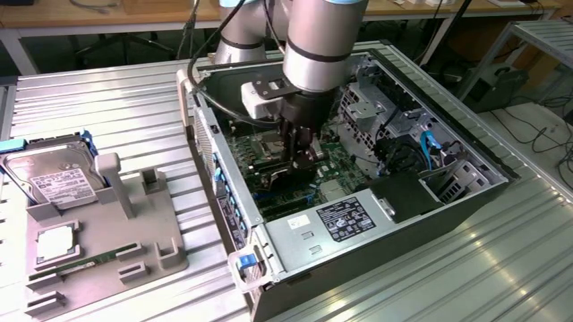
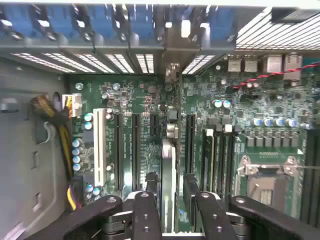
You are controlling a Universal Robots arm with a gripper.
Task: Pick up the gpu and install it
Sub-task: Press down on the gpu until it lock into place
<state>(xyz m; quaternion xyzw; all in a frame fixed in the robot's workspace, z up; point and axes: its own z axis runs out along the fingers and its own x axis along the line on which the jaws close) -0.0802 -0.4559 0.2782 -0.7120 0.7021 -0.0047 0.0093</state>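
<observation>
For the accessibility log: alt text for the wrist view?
The gripper reaches down over a green motherboard, straddling the gpu, which stands edge-on among the black expansion slots. An empty CPU socket sits to one side.

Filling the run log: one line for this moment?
gripper: astride gpu | gpu: edge-on over motherboard slots | site: inside PC case

Ribbed shiny metal table (image 1: 107, 100), matt grey plastic holder (image 1: 134, 235), glossy green motherboard (image 2: 150, 100)

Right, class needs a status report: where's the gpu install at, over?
Gripper low inside the case, over the gpu. It stands on edge among the motherboard slots; full seating unclear. Nothing lying across it.
</observation>
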